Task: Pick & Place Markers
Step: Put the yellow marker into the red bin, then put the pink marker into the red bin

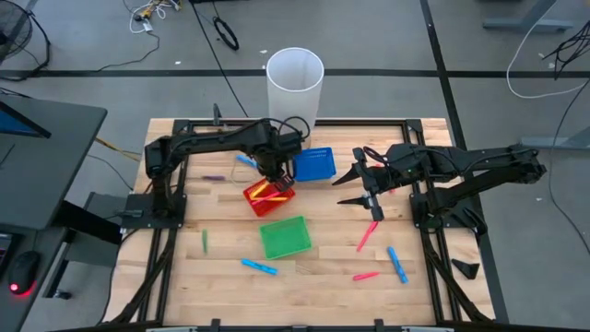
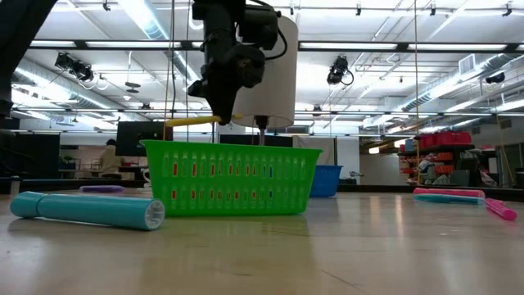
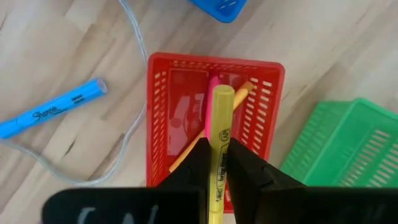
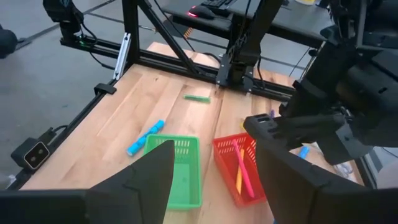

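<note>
here, going from the left side of the worktop (image 1: 221,277) to the right: a green marker (image 1: 205,241) lies near the left edge, with a purple marker (image 1: 214,177) farther back. a light blue marker (image 1: 259,266) lies toward the front, left of centre, and another light blue marker (image 1: 245,160) sits near the back, beside the left arm.

the left tool (image 1: 268,175) hovers over the red basket (image 1: 270,198) near the worktop's middle, its fingers (image 3: 198,163) clamped together on a yellow marker (image 3: 219,146). the left wrist view shows that marker pointing out over the basket, above a pink marker (image 3: 213,84) and an orange marker (image 3: 244,92) already lying inside. in the low view the yellow marker sticks out level from the tool, above the green basket (image 2: 231,176).

the green basket stands just in front of the red one, toward the front edge, and the blue basket (image 1: 312,163) stands just behind and to the right of the red one. a white cylinder (image 1: 295,85) stands at the back edge.

the right tool (image 1: 358,187) hangs right of centre with its fingers (image 4: 146,171) spread apart, holding nothing. near it, on the right part of the worktop, lie a pink marker (image 1: 368,234), a second pink marker (image 1: 365,275) closer to the front edge, and a light blue marker (image 1: 397,265) nearest the right edge.
</note>
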Available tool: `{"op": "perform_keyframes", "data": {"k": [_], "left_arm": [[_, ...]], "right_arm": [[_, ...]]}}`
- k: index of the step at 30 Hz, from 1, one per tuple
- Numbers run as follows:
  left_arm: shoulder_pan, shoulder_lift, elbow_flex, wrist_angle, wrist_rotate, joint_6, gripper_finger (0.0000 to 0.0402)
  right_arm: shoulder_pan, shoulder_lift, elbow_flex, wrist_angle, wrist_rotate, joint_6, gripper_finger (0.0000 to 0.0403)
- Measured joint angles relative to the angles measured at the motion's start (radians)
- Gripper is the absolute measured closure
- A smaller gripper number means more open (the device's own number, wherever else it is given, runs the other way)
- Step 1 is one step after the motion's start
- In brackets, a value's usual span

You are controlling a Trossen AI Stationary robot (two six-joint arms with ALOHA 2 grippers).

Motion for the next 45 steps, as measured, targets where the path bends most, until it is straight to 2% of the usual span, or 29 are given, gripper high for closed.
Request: {"op": "perform_keyframes", "data": {"k": [9, 17, 25, 27, 31, 36, 40, 45], "left_arm": [[-0.052, -0.001, -0.026, 0.007, -0.077, -0.003, 0.037], [-0.1, -0.001, -0.112, 0.13, -0.203, -0.01, 0.037], [-0.097, 0.009, -0.128, 0.15, -0.205, -0.015, 0.037], [-0.094, 0.009, -0.128, 0.147, -0.202, -0.015, 0.0355], [-0.093, 0.009, -0.128, 0.147, -0.183, -0.018, 0.0292], [-0.095, 0.009, -0.128, 0.147, -0.182, -0.018, 0.023], [-0.095, 0.009, -0.128, 0.147, -0.143, -0.018, 0.0204], [-0.096, 0.009, -0.128, 0.152, -0.104, -0.016, 0.0198]], "right_arm": [[0.0, 0.0, 0.0, -0.003, 0.0, -0.008, 0.0175], [0.0, 0.0, 0.0, 0.005, 0.0, -0.028, 0.0175], [0.0, 0.0, 0.0, 0.035, 0.0, 0.014, 0.0175], [0.0, 0.0, 0.0, 0.035, -0.003, 0.026, 0.0175], [0.0, 0.0, 0.0, 0.035, -0.049, 0.026, 0.0175], [0.0, 0.0, 0.0, 0.035, -0.053, 0.025, 0.0175], [0.0, 0.0, 0.0, 0.035, -0.053, 0.025, 0.0175], [0.0, 0.0, 0.0, 0.035, -0.051, 0.023, 0.0175]]}}
